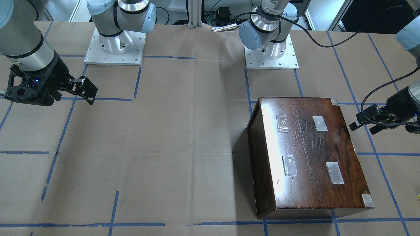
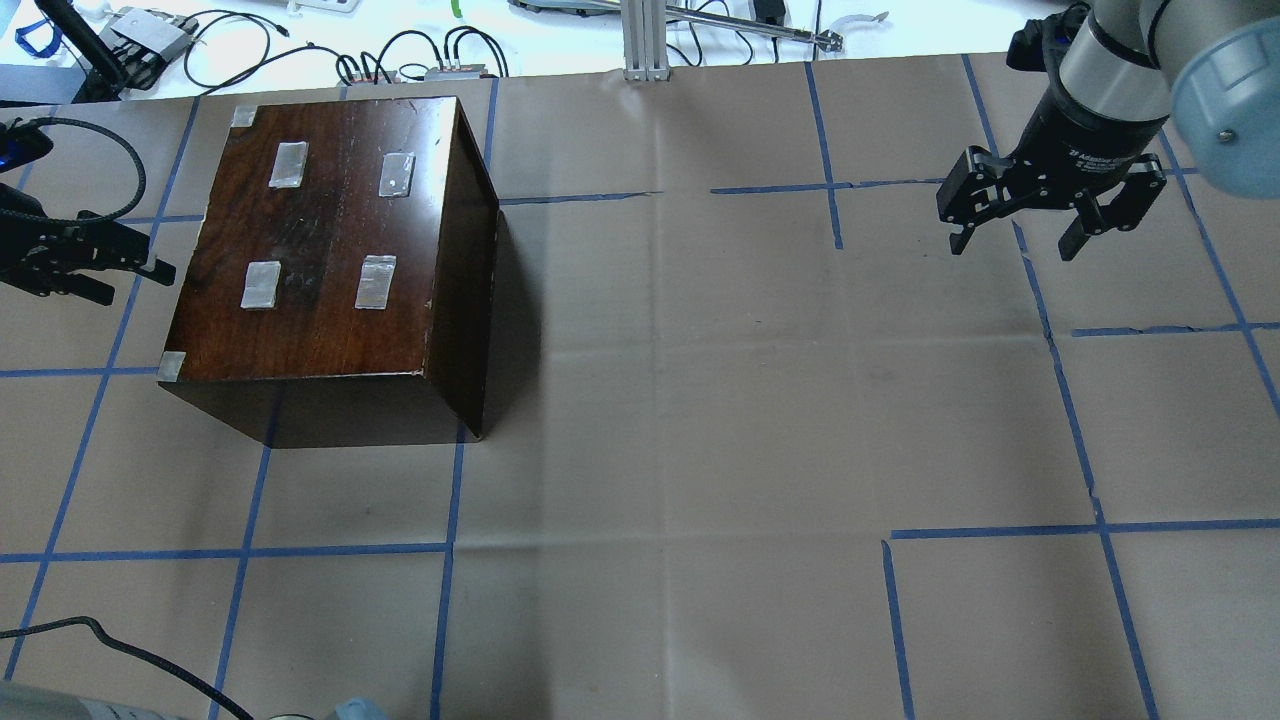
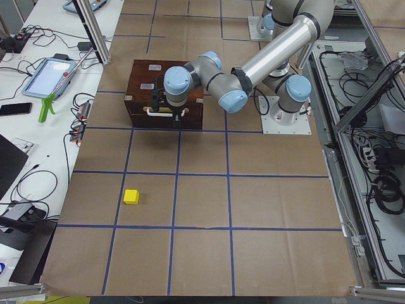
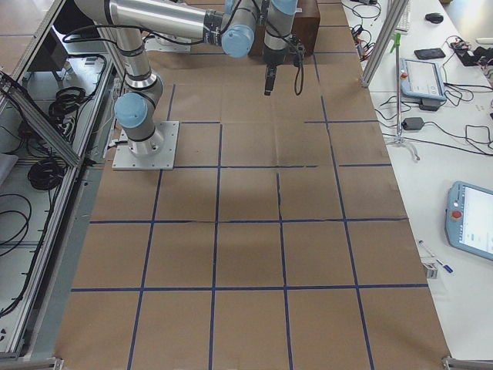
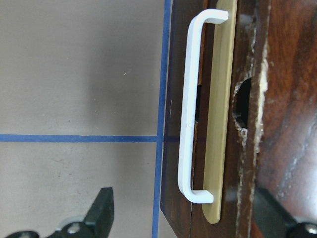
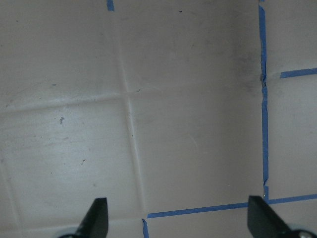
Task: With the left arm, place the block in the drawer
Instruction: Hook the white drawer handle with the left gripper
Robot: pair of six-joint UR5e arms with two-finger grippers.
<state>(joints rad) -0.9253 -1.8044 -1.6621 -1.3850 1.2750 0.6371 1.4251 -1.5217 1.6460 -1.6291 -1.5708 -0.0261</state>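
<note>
Exterior left — block [image 3: 131, 196] well apart from left gripper [image 3: 167, 121].

A robotics lab: teach pendant [image 4: 471, 225], cable tangles [image 4: 31, 176], tape-gridded bench [image 4: 250, 254].

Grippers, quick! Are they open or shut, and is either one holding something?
Left gripper: open, holding nothing, facing the white handle.
Right gripper: open, holding nothing.
</note>
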